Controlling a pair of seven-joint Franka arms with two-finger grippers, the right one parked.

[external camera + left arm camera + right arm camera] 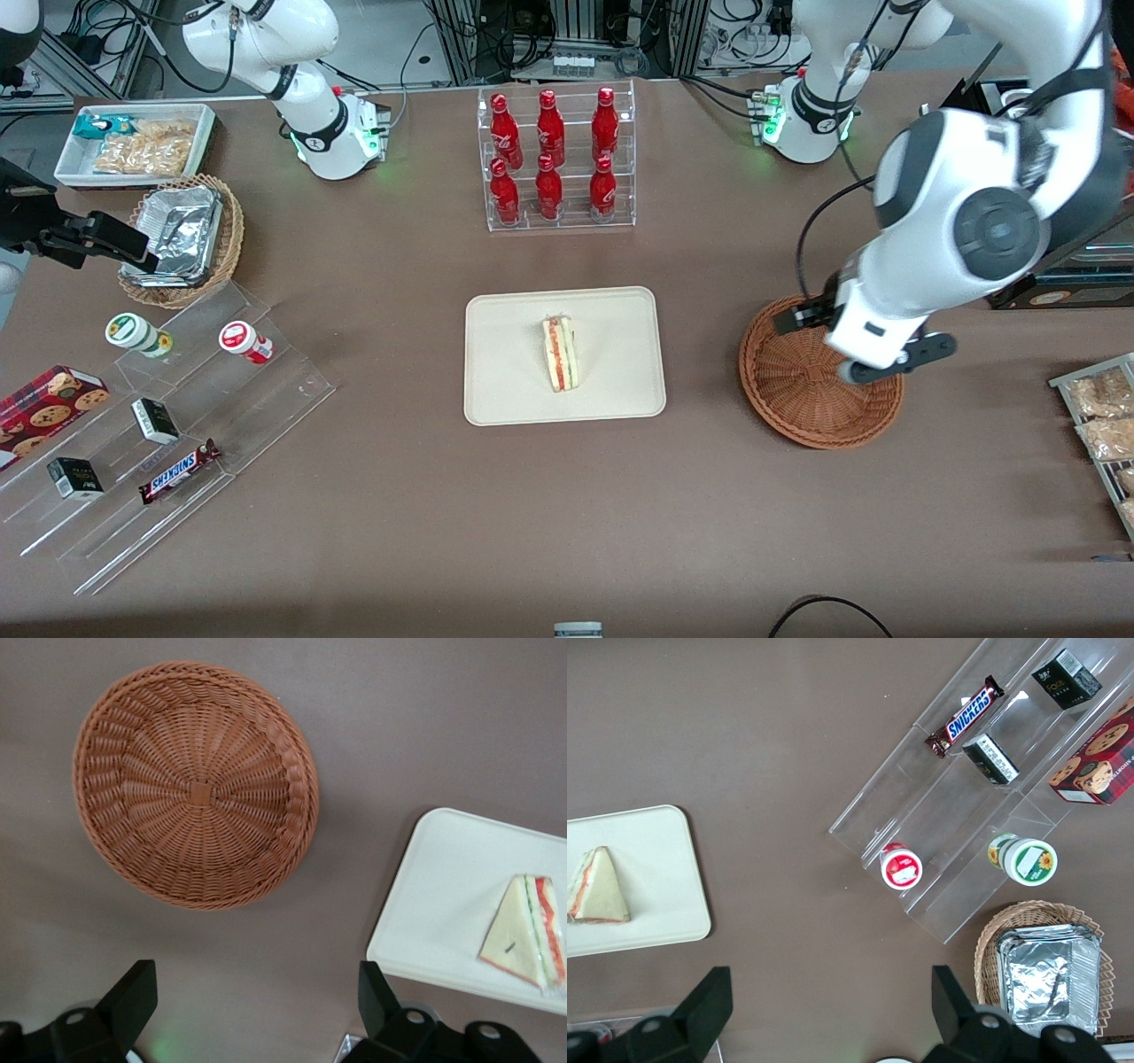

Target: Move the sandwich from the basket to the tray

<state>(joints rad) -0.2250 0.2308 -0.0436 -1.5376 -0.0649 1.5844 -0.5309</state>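
Note:
The sandwich (560, 354) (524, 930) (598, 886), a pale wedge with red and green filling, lies on its side in the middle of the cream tray (505, 390) (443, 895) (664, 868). The round reddish-brown basket (797, 390) (195, 784) stands beside the tray toward the working arm's end, and nothing lies in it. My left gripper (864, 354) (252, 997) hangs high over the basket's rim. It is open, with only bare brown table showing between its black fingers (133, 992).
A clear rack of red bottles (556, 159) stands farther from the front camera than the tray. Toward the parked arm's end are a stepped acrylic stand with snacks (168, 425), a lighter wicker basket holding a foil container (182, 239) and a white bin (133, 142). Snack packets (1103, 425) lie at the working arm's end.

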